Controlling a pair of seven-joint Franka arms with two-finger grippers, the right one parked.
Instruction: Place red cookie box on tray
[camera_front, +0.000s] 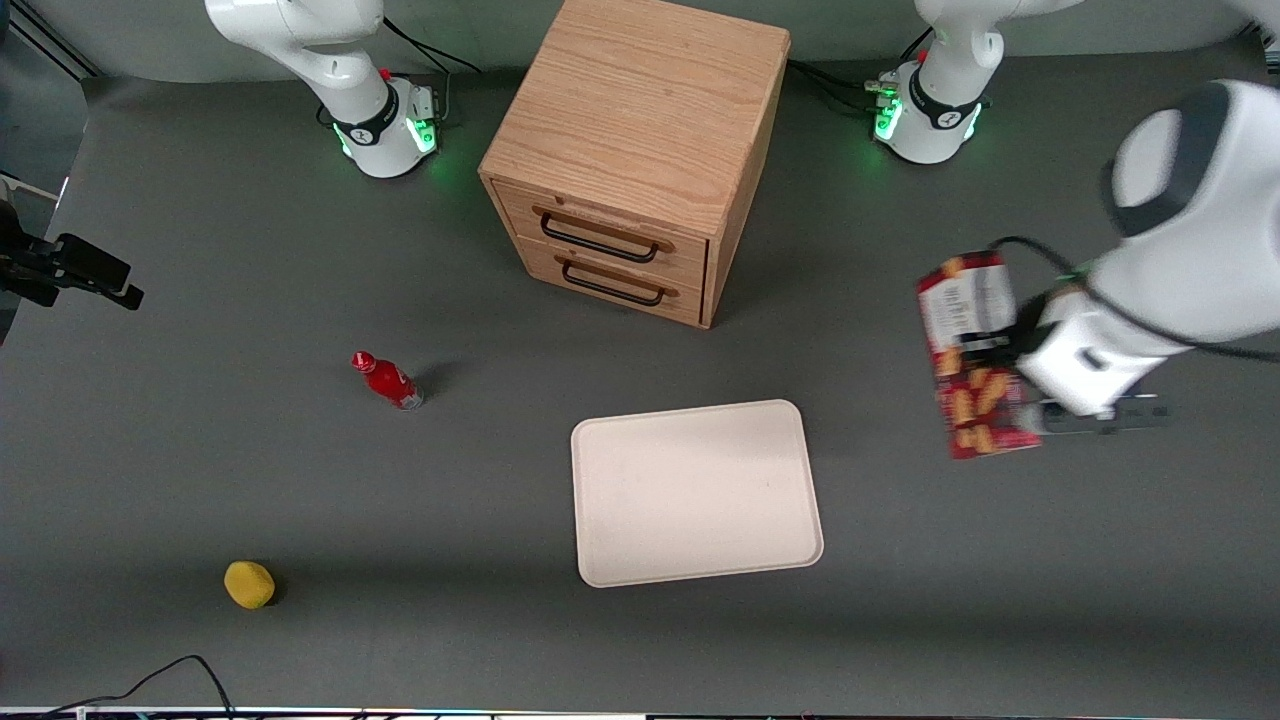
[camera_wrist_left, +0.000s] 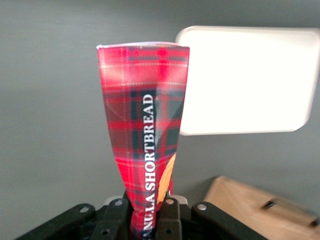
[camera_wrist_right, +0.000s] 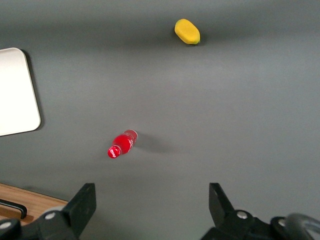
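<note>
The red cookie box (camera_front: 972, 355), a slim dark-red tartan carton with a white panel and cookie pictures, hangs in the air toward the working arm's end of the table, beside the tray and apart from it. My left gripper (camera_front: 1005, 345) is shut on the box. In the left wrist view the box (camera_wrist_left: 145, 135) stands out from between the black fingers (camera_wrist_left: 170, 220), pinched at its end. The pale cream-pink tray (camera_front: 695, 490) lies flat on the grey table, empty, and shows in the left wrist view (camera_wrist_left: 250, 80) past the box.
A wooden two-drawer cabinet (camera_front: 635, 150) stands farther from the front camera than the tray. A small red bottle (camera_front: 387, 380) and a yellow lemon-like object (camera_front: 249, 584) lie toward the parked arm's end. A black cable (camera_front: 150, 680) runs along the table's near edge.
</note>
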